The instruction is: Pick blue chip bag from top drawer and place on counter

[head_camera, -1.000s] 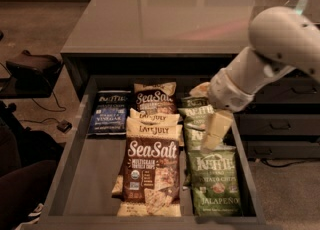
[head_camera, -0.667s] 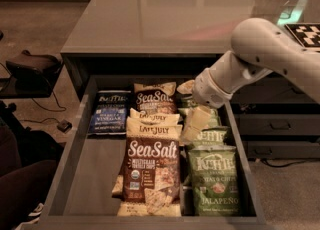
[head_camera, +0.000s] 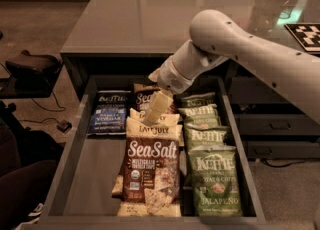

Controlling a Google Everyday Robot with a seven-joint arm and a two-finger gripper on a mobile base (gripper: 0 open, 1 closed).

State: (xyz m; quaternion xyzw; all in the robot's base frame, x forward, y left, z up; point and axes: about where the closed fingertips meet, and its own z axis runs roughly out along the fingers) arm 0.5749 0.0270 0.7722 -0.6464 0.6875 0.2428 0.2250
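Observation:
The blue chip bag (head_camera: 109,112) lies flat at the back left of the open top drawer (head_camera: 92,176). It is dark navy with white lettering. My gripper (head_camera: 152,119) hangs from the white arm over the middle column of Sea Salt bags (head_camera: 150,174). It sits just right of the blue bag, apart from it, and points down and left. Nothing shows in its grasp. The glossy grey counter (head_camera: 165,14) stretches behind the drawer.
Several green jalapeno bags (head_camera: 212,174) fill the drawer's right column. The drawer's left front floor is bare grey. Narrower dark drawers with handles (head_camera: 277,124) are at the right. A dark stool or chair (head_camera: 30,71) stands on the floor at the left.
My arm has swung left across the drawer, from over the green bags to over the Sea Salt bags, closer to the blue bag. The bags have not moved.

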